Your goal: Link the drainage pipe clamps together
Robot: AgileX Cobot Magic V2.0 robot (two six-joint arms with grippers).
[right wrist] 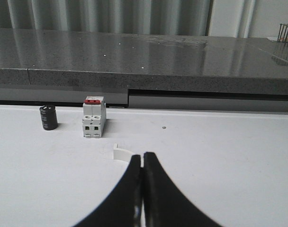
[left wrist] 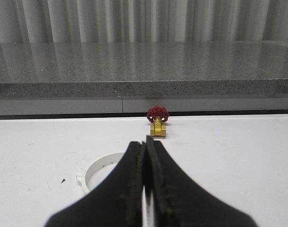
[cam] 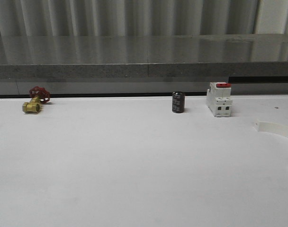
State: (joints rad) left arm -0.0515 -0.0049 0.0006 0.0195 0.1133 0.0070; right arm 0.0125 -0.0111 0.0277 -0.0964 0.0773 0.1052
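Here, both clamps (left wrist: 102,164) (right wrist: 121,153) flat on table (cam: 134,161), left gripper (left wrist: 145,156) and right gripper (right wrist: 142,163) closed, empty.

Two white plastic half-ring pipe clamps lie flat and well apart on the white tabletop (cam: 134,165): one clamp half (cam: 275,129) curves off at the right edge, the other clamp half (left wrist: 102,166) shows its arc with a small outer tab.

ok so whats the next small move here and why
Probably open the left gripper and ease it down toward the clamp half lying on the table just ahead of it. Both grippers look shut and hold nothing, and the other clamp half lies apart in front of the right gripper, so neither piece is yet grasped.
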